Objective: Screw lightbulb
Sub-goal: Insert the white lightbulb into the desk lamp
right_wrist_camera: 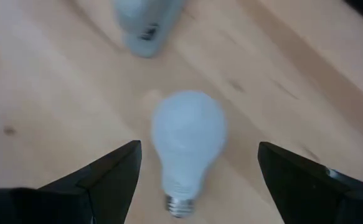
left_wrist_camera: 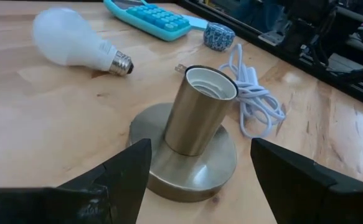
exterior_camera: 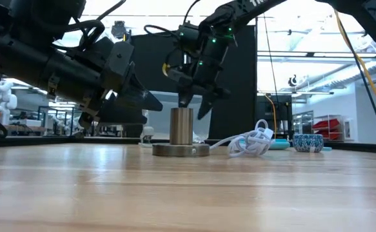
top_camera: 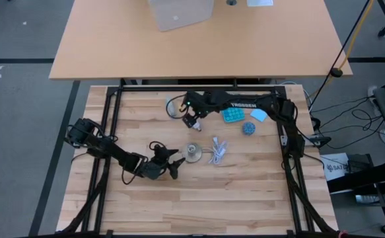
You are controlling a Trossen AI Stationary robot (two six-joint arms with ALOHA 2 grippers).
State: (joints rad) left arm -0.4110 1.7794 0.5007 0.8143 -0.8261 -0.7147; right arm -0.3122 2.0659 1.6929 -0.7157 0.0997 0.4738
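Observation:
The white lightbulb [right_wrist_camera: 187, 140] lies on its side on the wooden table, beyond the socket, and also shows in the left wrist view [left_wrist_camera: 75, 40]. My right gripper [right_wrist_camera: 198, 146] hangs open above it, slanting down, a finger on either side and clear of it [top_camera: 192, 122]. The metal socket [left_wrist_camera: 200, 118] stands upright on its round base [top_camera: 193, 153]. My left gripper [left_wrist_camera: 200, 149] is open, low and nearly level on the socket's left, its fingers apart from the base [top_camera: 175, 164].
A coiled white cable [top_camera: 217, 151] lies just right of the socket. A teal calculator [top_camera: 232, 115], a light blue note [top_camera: 259, 115] and a patterned blue roll [top_camera: 248, 128] lie at the far right. A second table with a white box [top_camera: 179, 13] stands beyond.

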